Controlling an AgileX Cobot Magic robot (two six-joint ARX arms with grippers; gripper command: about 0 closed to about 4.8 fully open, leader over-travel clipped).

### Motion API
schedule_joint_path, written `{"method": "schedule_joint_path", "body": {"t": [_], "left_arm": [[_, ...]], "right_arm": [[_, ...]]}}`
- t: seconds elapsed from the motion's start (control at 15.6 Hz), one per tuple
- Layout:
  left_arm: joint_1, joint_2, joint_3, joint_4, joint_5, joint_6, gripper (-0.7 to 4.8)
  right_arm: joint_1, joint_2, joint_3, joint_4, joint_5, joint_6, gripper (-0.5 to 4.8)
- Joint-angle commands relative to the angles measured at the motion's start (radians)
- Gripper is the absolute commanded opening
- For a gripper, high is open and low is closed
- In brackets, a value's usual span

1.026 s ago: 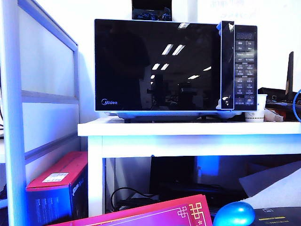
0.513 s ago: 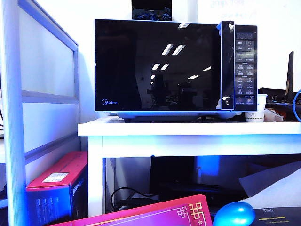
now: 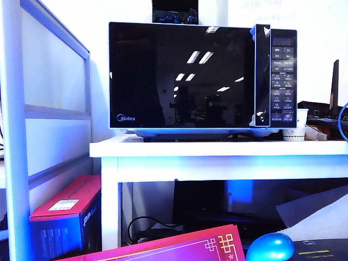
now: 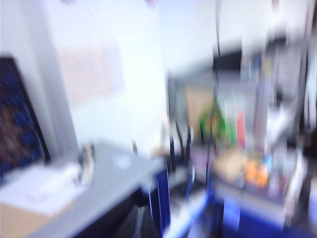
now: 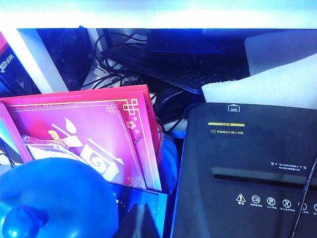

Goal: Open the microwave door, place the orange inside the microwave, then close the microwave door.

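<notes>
Nothing in the exterior view has shifted since a second ago: the microwave [image 3: 202,79] sits as before on the white counter [image 3: 217,149], its microwave door [image 3: 182,75] flush shut, so the opening step looks not yet begun. A blurred orange shape shows in the left wrist view, and neither arm appears beside the microwave. Both the left gripper and the right gripper are fully closed on nothing I can see, the left wrist view being a motion-blurred smear.
</notes>
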Motion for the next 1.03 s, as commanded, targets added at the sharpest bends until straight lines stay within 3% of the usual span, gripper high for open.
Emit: {"method": "schedule_joint_path", "body": {"t": [0.06,0.32,0.51,0.77,1.03], "left_arm": [[0.090,-0.125,-0.214,0.201,0.137,-0.033,-0.05],[0.290,-0.444,-0.814,0.470,0.256,-0.053,-0.05],[0.403,-0.671,-1.260,0.625,0.254,-0.053,-0.05],[0.526,-0.855,-1.645,0.662,0.254,-0.056,-0.05],[0.649,-1.059,-2.009,0.853,0.254,-0.192,-0.05]], "right_arm": [[0.000,0.000,-0.004,0.007,0.001,0.003,-0.01],[0.000,0.000,-0.004,0.007,0.001,0.003,-0.01],[0.000,0.000,-0.004,0.007,0.001,0.003,-0.01],[0.000,0.000,-0.004,0.006,0.002,0.003,-0.01],[0.000,0.000,-0.004,0.006,0.002,0.003,-0.01]]}}
